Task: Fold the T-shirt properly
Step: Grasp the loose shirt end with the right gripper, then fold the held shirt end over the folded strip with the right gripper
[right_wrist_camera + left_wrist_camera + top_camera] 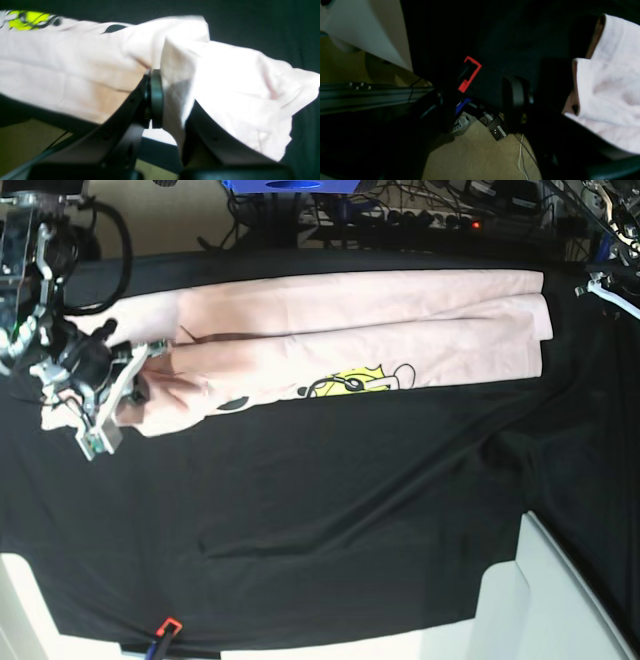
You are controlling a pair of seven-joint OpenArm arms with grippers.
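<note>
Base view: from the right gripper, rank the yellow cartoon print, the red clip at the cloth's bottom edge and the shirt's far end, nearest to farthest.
Measured from the right gripper, shut on the T-shirt at the view's left:
1. Yellow cartoon print, mid-shirt, to the gripper's right.
2. Red clip, at the bottom edge of the black cloth.
3. Shirt's far end, upper right.

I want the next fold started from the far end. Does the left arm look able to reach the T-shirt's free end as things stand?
Probably yes. The T-shirt lies flat on the black cloth with nothing over its free end, and the left gripper hangs close beside it.
</note>
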